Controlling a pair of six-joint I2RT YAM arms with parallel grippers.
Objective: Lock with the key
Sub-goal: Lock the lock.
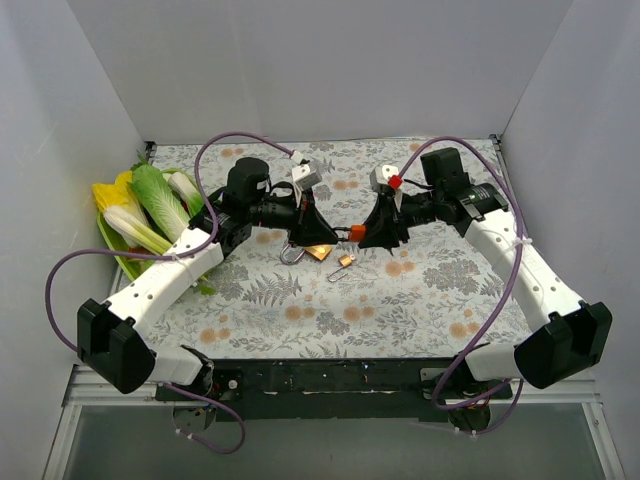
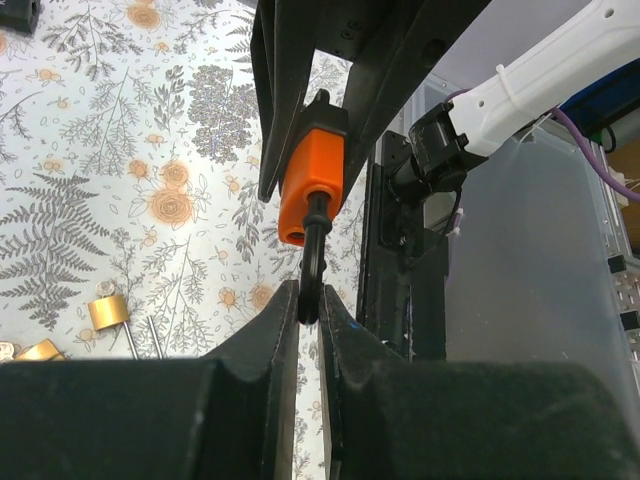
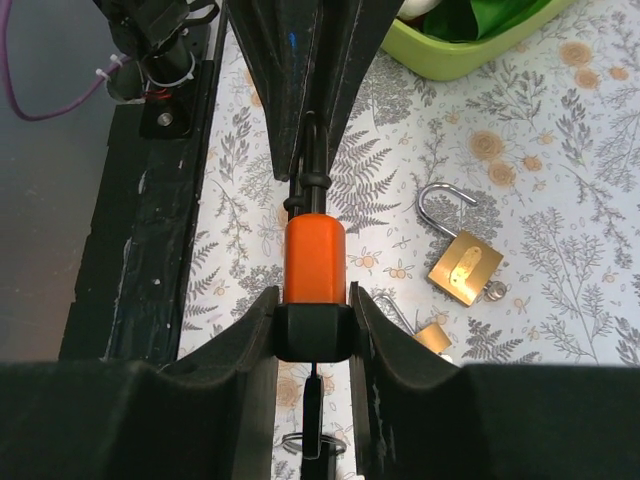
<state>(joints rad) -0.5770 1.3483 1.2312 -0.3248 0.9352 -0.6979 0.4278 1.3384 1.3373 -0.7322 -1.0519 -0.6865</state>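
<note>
An orange padlock with a black end is held in the air between both grippers, above the table's middle. My right gripper is shut on the lock's black end, and the orange body sticks out ahead of it. My left gripper is shut on the lock's black shackle, which enters the orange body. A dark key with a wire ring hangs from the black end, between my right fingers. In the top view the left gripper and the right gripper meet tip to tip.
An open brass padlock and a smaller brass padlock lie on the floral cloth below the grippers, also shown in the top view. A green tray of leafy vegetables stands at the left. White walls enclose the table.
</note>
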